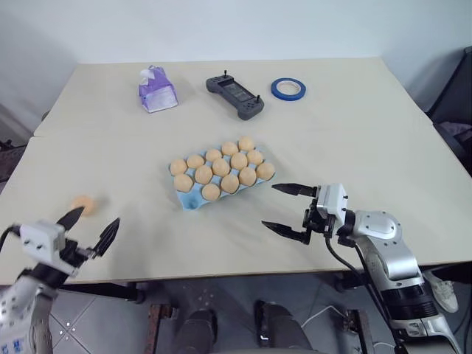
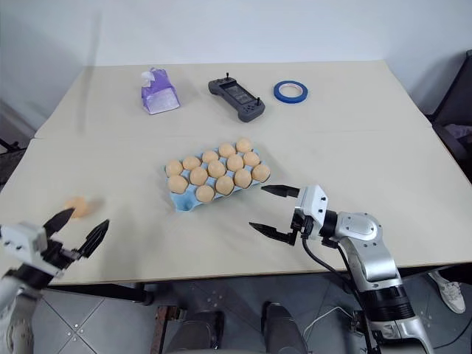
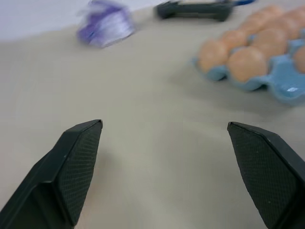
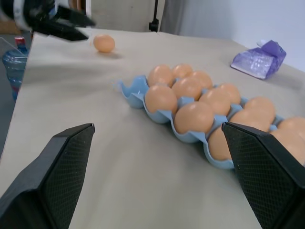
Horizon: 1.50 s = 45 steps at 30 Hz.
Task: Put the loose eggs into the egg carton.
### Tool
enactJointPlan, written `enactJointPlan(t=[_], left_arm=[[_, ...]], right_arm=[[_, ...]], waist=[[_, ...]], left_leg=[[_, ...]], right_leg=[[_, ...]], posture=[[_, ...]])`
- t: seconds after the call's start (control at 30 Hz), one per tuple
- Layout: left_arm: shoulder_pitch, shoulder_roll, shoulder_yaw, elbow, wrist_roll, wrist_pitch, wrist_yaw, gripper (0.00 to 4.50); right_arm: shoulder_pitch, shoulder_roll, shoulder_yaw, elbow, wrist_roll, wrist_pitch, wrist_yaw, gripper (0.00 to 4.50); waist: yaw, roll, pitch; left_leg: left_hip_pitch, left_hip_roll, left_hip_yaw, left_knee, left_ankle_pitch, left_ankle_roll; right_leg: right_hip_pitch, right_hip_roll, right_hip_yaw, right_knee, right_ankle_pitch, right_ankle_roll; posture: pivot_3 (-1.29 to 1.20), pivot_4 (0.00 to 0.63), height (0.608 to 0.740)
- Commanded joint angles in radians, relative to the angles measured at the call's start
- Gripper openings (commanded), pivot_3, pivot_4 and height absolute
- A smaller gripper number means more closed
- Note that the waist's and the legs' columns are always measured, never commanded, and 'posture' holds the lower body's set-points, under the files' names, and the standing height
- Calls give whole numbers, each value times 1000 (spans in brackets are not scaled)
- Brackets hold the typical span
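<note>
Egg carton (image 1: 193, 199), light blue, sits mid-frame on desk (image 1: 354, 147), nearly full of eggs; one cup at its lower-left corner is bare. One loose egg (image 1: 82, 204) lies at left edge of frame, just above left tool (image 1: 90, 230). Left tool fingers apart, nothing between them. Right tool (image 1: 285, 209), lower right of carton, fingers apart too, nothing held.

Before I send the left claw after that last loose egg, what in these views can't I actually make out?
- Empty cup of the egg carton: head view shows one; whether it's the last one free is hidden by eggs.
- Loose egg: blurred in head view; the left claw partly crosses it.
- Purple packet: blurred in left wrist view, contents unreadable.
- Controller: screen too small to read.
</note>
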Motion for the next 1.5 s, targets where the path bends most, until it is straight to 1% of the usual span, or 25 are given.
enactJointPlan(t=[0.03, 0.1, 0.17, 0.27, 0.3, 0.33, 0.4, 0.57, 0.77, 0.87, 0.97, 1.0, 1.07, 1.17, 1.23, 1.27, 1.37, 1.43, 1.5], left_arm=[[29, -49, 50, -62, -32, -19, 78, 4478], [31, -87, 66, -70, -4, -40, 152, 4478], [-3, -113, 102, -56, 9, -40, 258, 4478], [-64, -103, 130, -26, 19, -32, 353, 4478], [-86, -79, 123, -7, 36, -10, 373, 4478], [-112, -61, 113, 11, 26, 1, 363, 4478], [-160, -14, 82, 59, 55, 31, 368, 4478], [-301, 49, 14, 201, 47, 153, 362, 4478], [-349, 87, -25, 289, 72, 171, 339, 4478], [-363, 95, -22, 310, 62, 162, 332, 3861], [-359, 101, -23, 303, 62, 133, 311, 2968], [-353, 107, -27, 292, 73, 115, 304, 2543], [-329, 124, -35, 240, 85, 66, 260, 2066], [-298, 142, -32, 154, 66, 85, 228, 2066], [-289, 162, -72, 90, 48, 92, 158, 2066], [-289, 172, -104, 59, 38, 98, 112, 2066], [-317, 216, -252, 10, 49, 101, -46, 2066], [-368, 222, -346, 15, 40, 101, -145, 2066], [-429, 229, -433, 39, 64, 89, -222, 2066]], right_arm=[[-14, 11, -4, -12, 20, -13, 10, 4500], [-16, 11, -4, -10, 19, -14, 13, 4500], [-22, 12, -5, -5, 20, -12, 15, 4500], [-35, 15, -7, -11, 31, 8, 14, 4500], [-42, 9, 1, -16, 29, 28, 15, 4500], [-51, 2, 15, -18, 16, 32, 24, 4500], [-68, 8, 26, -25, 22, 50, 30, 4500], [-99, 49, 30, 1, 20, 48, 20, 4500], [-88, 66, 27, 8, 4, 25, 9, 4500], [-75, 65, 24, -3, 4, 26, -5, 4500], [-55, 63, 23, -15, 4, 31, -15, 4500], [-51, 61, 23, -19, 4, 32, -18, 4500], [-32, 53, 23, -36, 6, 36, -21, 4500], [3, 35, 14, -66, 9, 48, -26, 4500], [17, 26, 7, -76, 9, 52, -36, 4500], [21, 23, 4, -78, 9, 53, -41, 4500], [29, 17, -1, -82, 8, 53, -52, 4500], [33, 14, -3, -80, 5, 49, -54, 4500], [37, 9, -5, -81, -5, 39, -62, 4500]], waist=[[4, -1, 0], [4, -1, 0], [3, -1, 0], [2, -2, -1], [2, -2, -1], [2, -2, -1], [1, -2, -1], [0, -2, -1], [-5, -3, -2], [-3, -3, -2], [-1, -3, -2], [-1, -4, -2], [-2, -4, -2], [-2, -4, -2], [-1, -4, -2], [-1, -4, -2], [3, -4, -2], [2, -3, -2], [0, -3, -2]], left_leg=[[0, 0, 0, 0, 0, 0], [0, 0, 0, 1, 0, 0], [1, 0, 0, 1, 0, 0], [1, 0, 0, 2, 0, 0], [1, 0, 0, 1, 0, 0], [1, 0, 0, 2, 0, 0], [1, 0, 0, 2, 0, 0], [1, 0, 0, 2, 0, 0], [0, 0, 0, 0, -1, -2], [0, 1, 0, -1, -2, -2], [0, 2, 0, 0, -2, -2], [0, 2, 0, 0, -2, -2], [0, 2, 0, 0, -2, -2], [0, 2, 0, -1, -2, -3], [0, 2, 0, -1, -2, -3], [0, 2, 1, -1, -2, -3], [1, 2, 1, 0, -2, -3], [1, 2, 1, 0, -2, -3], [1, 2, 2, 0, -1, -2]], right_leg=[[0, 0, -1, 0, 0, 0], [1, 0, -1, 0, 0, 0], [2, 0, -1, 0, 0, 0], [2, 1, -1, 0, 0, 0], [2, 1, -1, 1, 0, 0], [2, 1, -1, 1, 0, 0], [1, 2, -2, 2, 0, 0], [1, 2, -2, 2, 0, 0], [-1, 1, -1, 2, 0, 0], [-2, 2, -2, 2, 0, 0], [-2, 2, -2, 3, 0, -1], [-1, 2, -2, 3, 0, -1], [-1, 2, -1, 2, 0, -1], [-1, 2, -1, 2, 0, -1], [-1, 1, -1, 2, 0, -1], [-1, 1, -1, 2, 0, -1], [0, 1, -1, 1, -1, -2], [0, 0, -1, 1, -1, -2], [0, 0, -1, 1, -1, -2]], posture=[[0, 150, 740], [0, 150, 740], [0, 150, 740], [0, 150, 740], [0, 150, 740], [0, 150, 740], [0, 150, 740], [0, 150, 740], [0, 150, 740], [0, 150, 740], [0, 150, 740], [0, 150, 740], [0, 150, 740], [0, 150, 740], [0, 150, 740], [0, 150, 740], [0, 150, 740], [0, 150, 740], [0, 150, 740]])
